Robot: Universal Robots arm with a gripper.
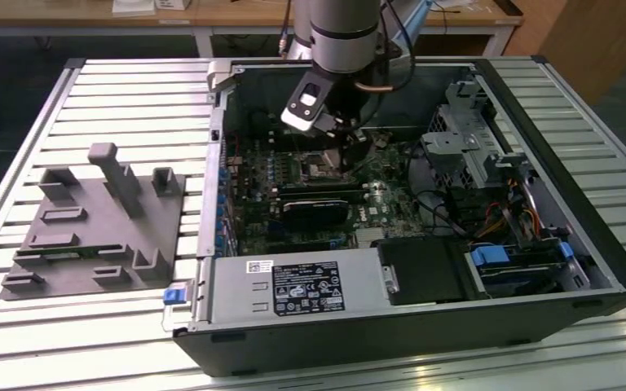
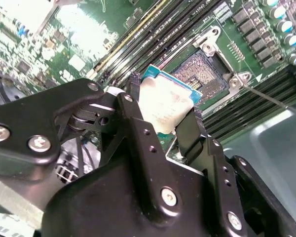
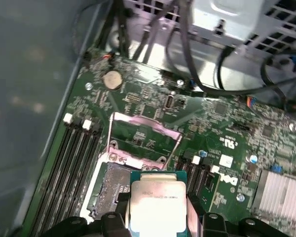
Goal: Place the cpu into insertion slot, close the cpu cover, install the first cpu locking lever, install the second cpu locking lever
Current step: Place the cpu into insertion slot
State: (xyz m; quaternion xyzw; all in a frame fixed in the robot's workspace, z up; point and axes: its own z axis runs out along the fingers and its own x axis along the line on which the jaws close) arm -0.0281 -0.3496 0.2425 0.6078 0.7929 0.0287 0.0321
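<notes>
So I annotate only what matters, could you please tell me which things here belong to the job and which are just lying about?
Job: cpu, held in the gripper; slot; open cover.
Lying about: grey fixture, memory slots, coin battery, heatsink.

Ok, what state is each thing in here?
pincer: shut on the cpu
cpu: held just over the slot, not seated
slot: uncovered, empty
cover: swung up, open
computer case: side open
</notes>
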